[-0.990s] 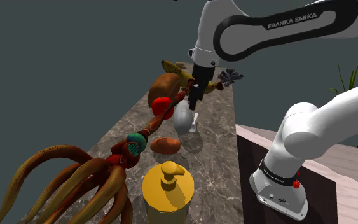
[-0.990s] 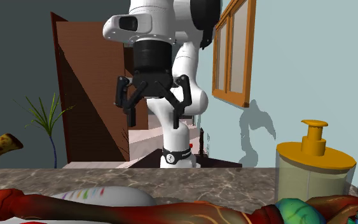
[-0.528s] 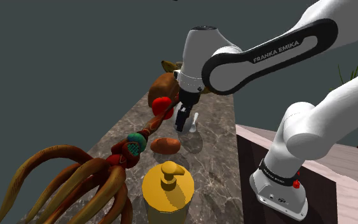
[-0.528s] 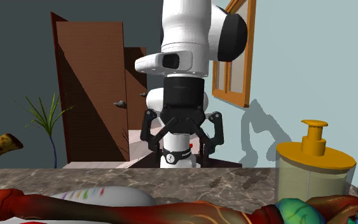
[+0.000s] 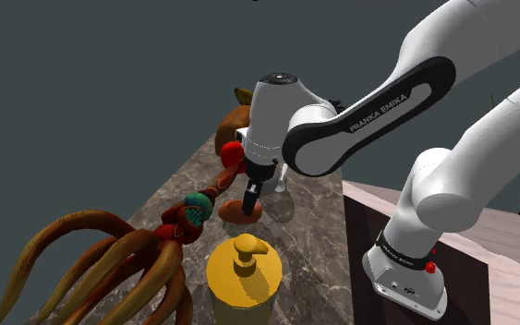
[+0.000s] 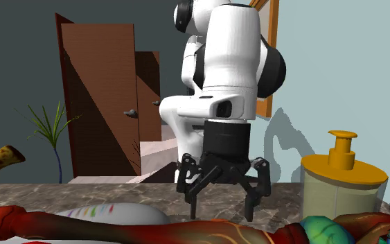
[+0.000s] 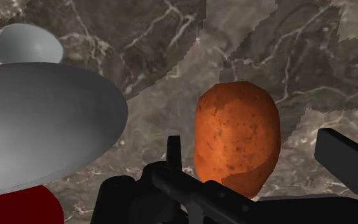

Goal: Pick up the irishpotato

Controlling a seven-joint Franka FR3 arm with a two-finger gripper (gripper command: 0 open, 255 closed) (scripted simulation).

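Potato (image 7: pixel 236 137): oval, orange-brown, mottled skin. Lay on the marbled bench (image 7: pixel 171 38) near the shoulder view's centre, beside a grey dish (image 7: pixel 37 121). End effector (image 6: pixel 221 206) released, fingers spread either side of it.

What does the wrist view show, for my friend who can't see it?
An orange-brown potato lies on a dark marbled surface between the two open black fingers, which do not touch it. A large grey rounded thing sits beside the potato.
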